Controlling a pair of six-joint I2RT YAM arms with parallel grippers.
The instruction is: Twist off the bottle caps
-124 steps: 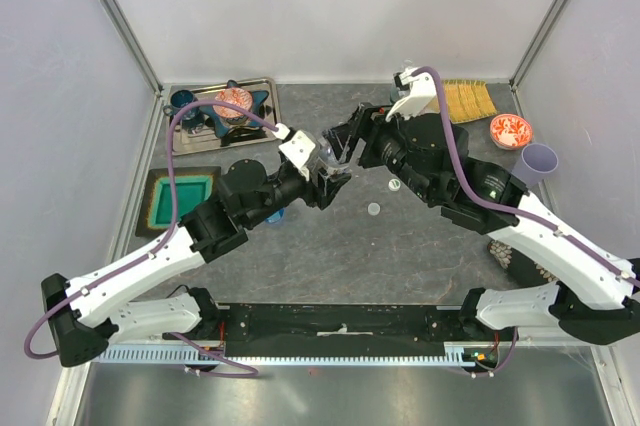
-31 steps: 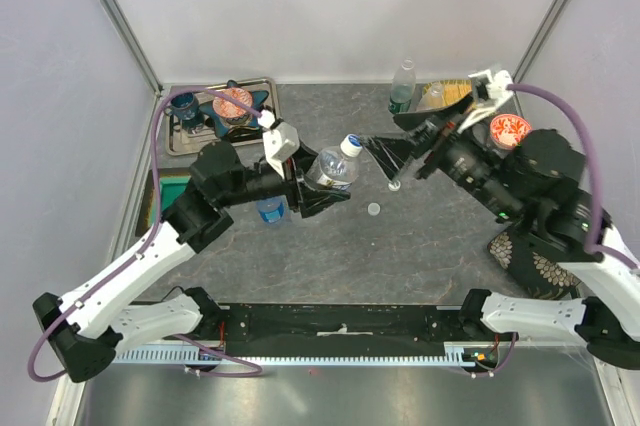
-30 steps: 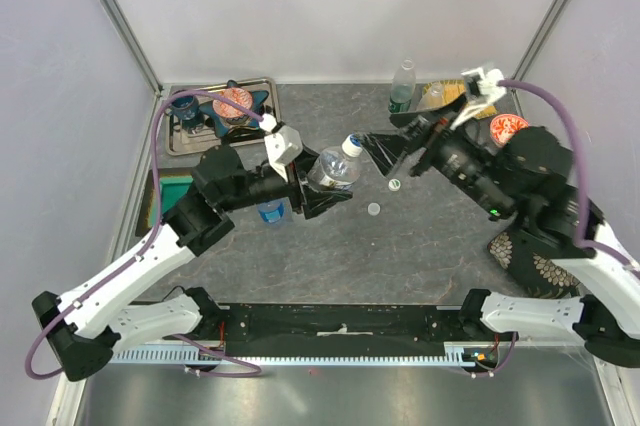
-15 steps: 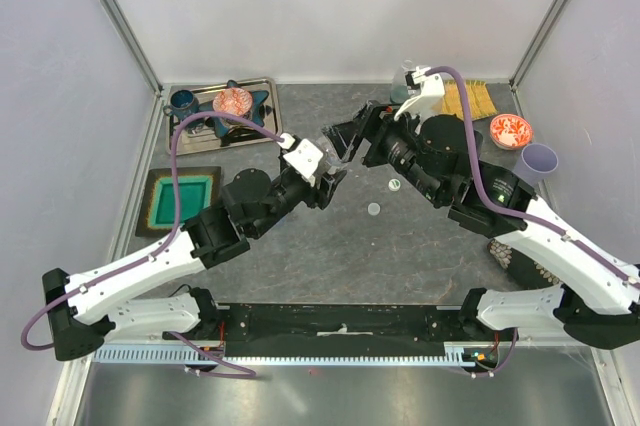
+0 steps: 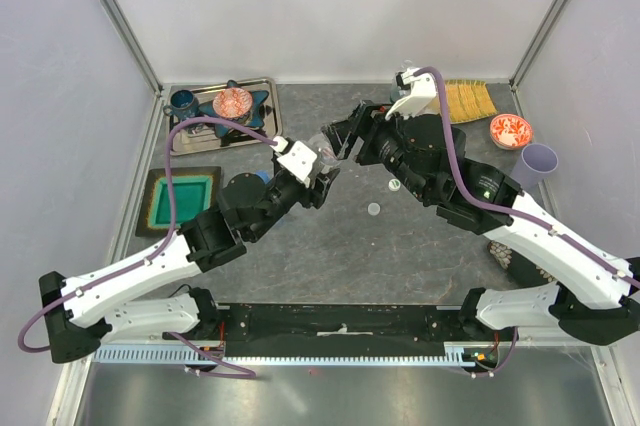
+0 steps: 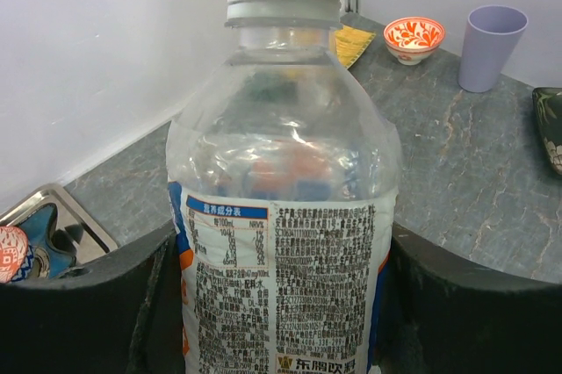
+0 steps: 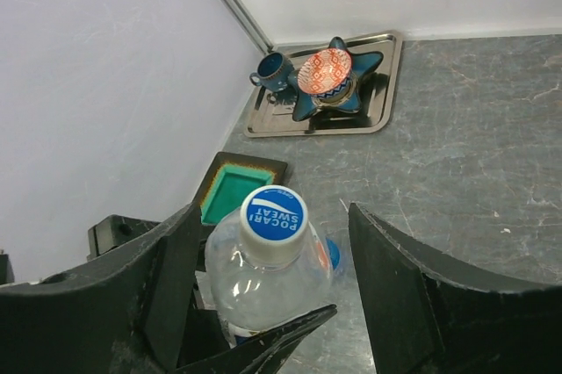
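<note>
My left gripper (image 6: pixel 277 304) is shut on the body of a clear bottle with a blue-white label (image 6: pixel 281 242) and holds it upright above the table. Its white cap with a blue top (image 7: pixel 272 214) is on the neck. My right gripper (image 7: pixel 272 220) is open, with one finger (image 7: pixel 167 295) on each side of the cap and a gap on both sides. In the top view the two grippers meet at mid-table, left (image 5: pixel 322 168) and right (image 5: pixel 336 140). A blue cap (image 7: pixel 332 253) of another bottle shows below. The other bottles are hidden.
A metal tray (image 5: pixel 190 138) with a star dish (image 5: pixel 232 104) and a blue cup sits back left. A green tray (image 5: pixel 180 198) lies at the left. A lilac cup (image 5: pixel 540 159), a red bowl (image 5: pixel 510 130) and a yellow mat (image 5: pixel 468 98) are at the right. Two loose caps (image 5: pixel 373 209) lie mid-table.
My right gripper still straddles the bottle cap. My left arm has shifted the held bottle slightly to the left.
</note>
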